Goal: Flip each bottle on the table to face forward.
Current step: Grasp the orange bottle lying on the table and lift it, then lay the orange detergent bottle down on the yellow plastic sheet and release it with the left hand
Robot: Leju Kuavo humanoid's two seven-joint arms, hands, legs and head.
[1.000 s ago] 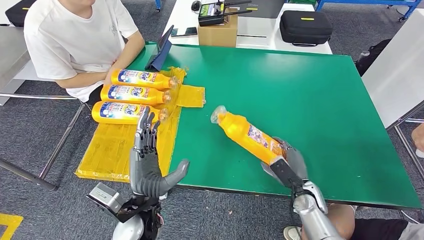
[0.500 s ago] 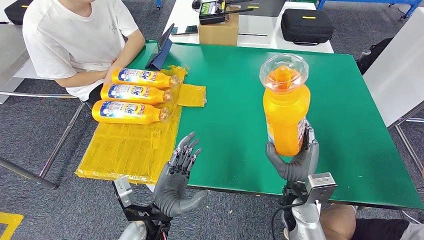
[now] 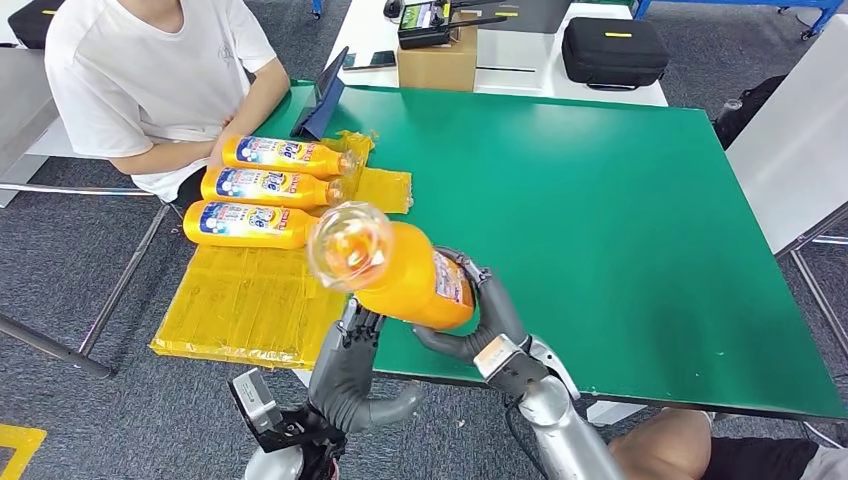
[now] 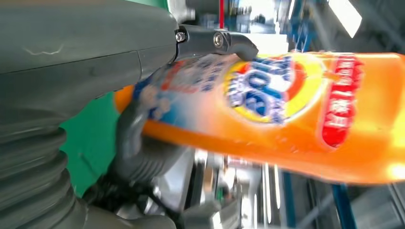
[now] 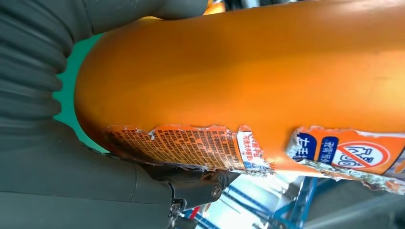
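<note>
Orange plastic detergent bottle (image 3: 400, 275) is held in the air over the near edge of the green tabletop (image 3: 600, 200), its clear cap toward the camera. Head view: right hand (image 3: 480, 320) grips it around the body from below and behind. Left hand (image 3: 350, 365) stands just under the cap end, fingers extended upward against the underside; contact looks likely, grip not confirmed. Three more orange bottles (image 3: 255, 186) lie in a row on the yellow sheet (image 3: 250, 300) at the tabletop's far-left corner, blue front labels up. A person in a white shirt (image 3: 140, 80) sits beside that corner.

Left wrist view: the bottle's front label faces this camera; a dark finger (image 4: 224, 40) hooks over the bottle, so the left hand touches it. Whether the fingers close round it, cannot tell.

Right wrist view: the torn back label lies toward the right hand, which wraps the bottle.

Judgement: three bottles appear done; the fourth is mid-flip, possibly a hand-over, and not yet laid down label up.
</note>
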